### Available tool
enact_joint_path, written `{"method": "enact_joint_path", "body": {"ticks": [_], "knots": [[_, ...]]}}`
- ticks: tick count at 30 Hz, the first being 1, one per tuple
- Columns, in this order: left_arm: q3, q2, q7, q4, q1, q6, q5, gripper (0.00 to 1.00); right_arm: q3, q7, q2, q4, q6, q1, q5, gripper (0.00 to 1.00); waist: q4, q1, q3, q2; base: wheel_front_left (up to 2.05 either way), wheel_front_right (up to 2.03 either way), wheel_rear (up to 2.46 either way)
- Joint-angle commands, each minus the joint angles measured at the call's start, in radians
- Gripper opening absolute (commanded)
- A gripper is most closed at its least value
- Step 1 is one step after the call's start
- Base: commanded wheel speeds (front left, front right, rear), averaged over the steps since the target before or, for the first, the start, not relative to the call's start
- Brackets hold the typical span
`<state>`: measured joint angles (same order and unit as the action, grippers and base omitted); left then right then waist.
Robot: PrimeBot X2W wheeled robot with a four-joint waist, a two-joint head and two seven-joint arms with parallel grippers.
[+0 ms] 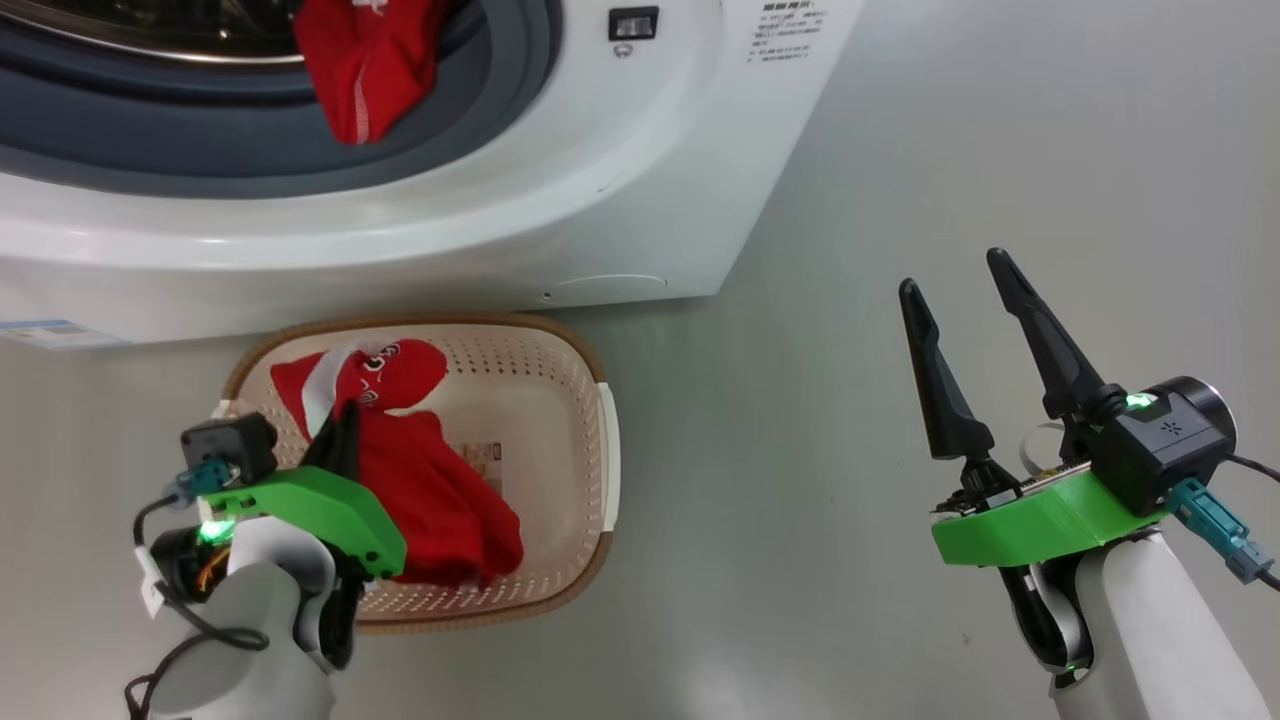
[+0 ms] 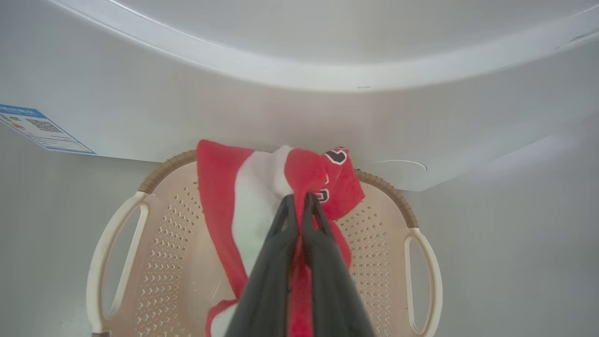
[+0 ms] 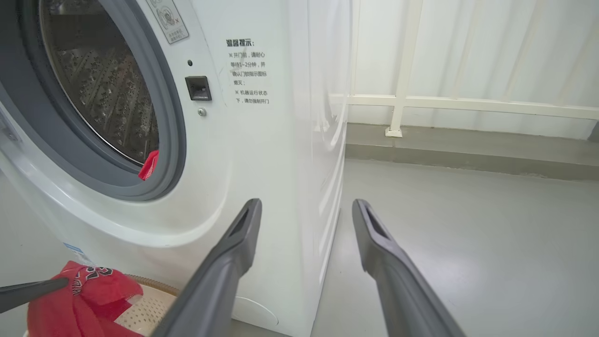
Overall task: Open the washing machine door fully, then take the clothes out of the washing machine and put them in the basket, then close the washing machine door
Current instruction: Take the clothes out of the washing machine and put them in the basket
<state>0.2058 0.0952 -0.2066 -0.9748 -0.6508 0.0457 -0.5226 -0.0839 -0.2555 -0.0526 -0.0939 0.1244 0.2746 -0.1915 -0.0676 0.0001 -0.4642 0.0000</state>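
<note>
Over grey floor [image 1: 850, 400], left claw [image 2: 299, 199] pinches clothes [image 2: 252, 187] above basket [image 2: 374, 234].

1 washing machine [image 1: 600, 200], 1 basket [image 1: 590, 400], 2 red pieces of clothes [image 1: 440, 500]: 1 garment in the basket, 1 garment [image 1: 365, 65] hanging from the washing machine; 1 blue label [image 1: 50, 333]; 2 pairs of jaws

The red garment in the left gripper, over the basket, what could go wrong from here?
1. The left gripper is shut on the red garment, whose bunched top sits near the rim of the basket. On release it might drape over the edge, or cling to the gripper and get pulled out.
2. A second red garment hangs over the grey gasket. If overlooked, closing the washing machine could trap it.
</note>
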Motion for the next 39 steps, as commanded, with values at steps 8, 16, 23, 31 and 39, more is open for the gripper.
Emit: {"method": "enact_joint_path", "body": {"ticks": [8, 16, 23, 31, 39], "knots": [[-0.014, 0.023, -0.028, -0.167, -0.109, 0.028, -0.009, 0.88, -0.034, -0.006, 0.002, 0.028, 0.006, 0.030, -0.016, 1.00, -0.057, -0.0001, -0.089, 0.0000, 0.00, 0.00, 0.00], [-0.007, 0.027, -0.041, -0.253, -0.171, 0.042, -0.011, 1.00, -0.024, -0.006, 0.002, 0.035, 0.006, 0.043, -0.025, 1.00, -0.072, -0.0001, -0.140, 0.0000, 0.00, 0.00, 0.00], [-0.005, 0.025, -0.050, -0.275, -0.177, 0.032, -0.010, 1.00, -0.024, -0.006, 0.002, 0.024, 0.006, 0.058, -0.019, 1.00, -0.059, -0.0001, -0.134, 0.0000, 0.00, 0.00, 0.00], [-0.016, 0.030, -0.055, -0.173, -0.116, 0.038, 0.010, 1.00, -0.015, -0.006, 0.002, 0.008, 0.006, 0.060, -0.014, 1.00, -0.042, -0.0001, -0.079, 0.0000, 0.00, 0.00, 0.00], [-0.079, 0.036, -0.055, 0.042, 0.013, 0.020, 0.060, 1.00, -0.010, -0.006, 0.002, -0.026, 0.006, 0.035, -0.010, 1.00, -0.020, -0.0001, 0.013, 0.0000, 0.00, 0.00, 0.00]]}}
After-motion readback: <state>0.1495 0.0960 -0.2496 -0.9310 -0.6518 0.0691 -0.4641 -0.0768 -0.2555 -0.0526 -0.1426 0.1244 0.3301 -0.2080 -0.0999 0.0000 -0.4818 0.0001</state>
